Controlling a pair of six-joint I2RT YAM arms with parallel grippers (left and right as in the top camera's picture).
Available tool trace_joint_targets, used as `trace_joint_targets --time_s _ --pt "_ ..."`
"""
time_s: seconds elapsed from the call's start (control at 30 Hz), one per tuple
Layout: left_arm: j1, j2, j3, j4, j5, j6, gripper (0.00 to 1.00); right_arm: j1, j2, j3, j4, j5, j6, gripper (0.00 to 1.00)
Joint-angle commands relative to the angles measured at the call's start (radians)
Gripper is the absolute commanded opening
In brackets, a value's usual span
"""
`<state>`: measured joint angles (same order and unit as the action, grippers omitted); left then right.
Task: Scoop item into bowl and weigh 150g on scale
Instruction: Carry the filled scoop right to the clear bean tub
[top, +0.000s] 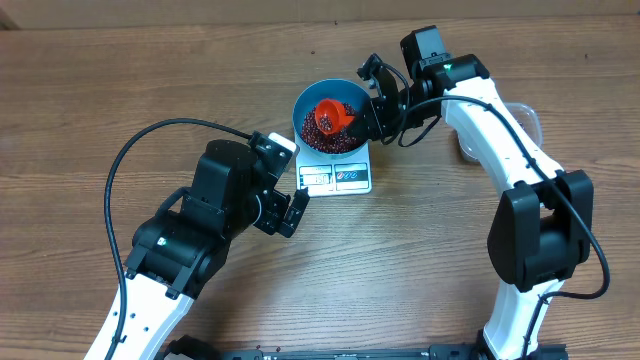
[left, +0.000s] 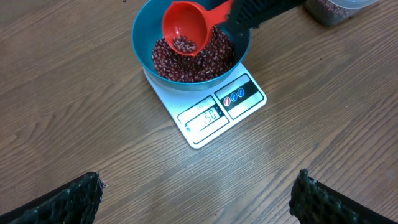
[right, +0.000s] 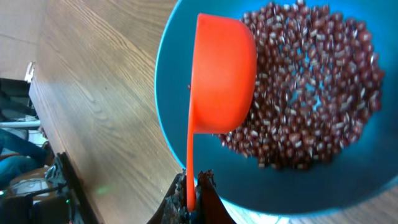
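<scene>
Right gripper (right: 191, 198) pinches the scoop (right: 221, 74) handle, cup seemingly just inside the bowl (right: 367, 168) rim; left gripper (left: 198, 190) spread wide.

Back of scale (top: 337, 178) hidden beneath bowl (top: 300, 108)

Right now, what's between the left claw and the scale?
Nothing: only bare table between the open left claw and the scale, shown in the left wrist view.

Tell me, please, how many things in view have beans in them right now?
3: the blue bowl on the scale, the orange scoop tilted over it with a few beans inside, and the clear tub at the far right, partly hidden.
</scene>
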<state>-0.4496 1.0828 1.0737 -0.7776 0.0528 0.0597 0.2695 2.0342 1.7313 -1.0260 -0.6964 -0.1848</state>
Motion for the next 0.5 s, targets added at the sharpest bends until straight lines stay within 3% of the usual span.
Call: trace_joint_targets --time_s 0.0,0.27,0.47 --pt "0.004 -0.011 0.008 0.003 0.011 0.015 1.00 -0.008 -0.010 0.019 -0.039 -0.016 -0.003 0.04" --pt "0.004 -0.011 0.008 0.003 0.011 0.015 1.00 -0.054 -0.169 0.045 -0.089 -0.016 -0.002 0.04" --pt "0.004 -0.011 0.008 0.003 0.011 0.015 1.00 -0.183 -0.284 0.045 -0.149 0.050 -0.002 0.04"
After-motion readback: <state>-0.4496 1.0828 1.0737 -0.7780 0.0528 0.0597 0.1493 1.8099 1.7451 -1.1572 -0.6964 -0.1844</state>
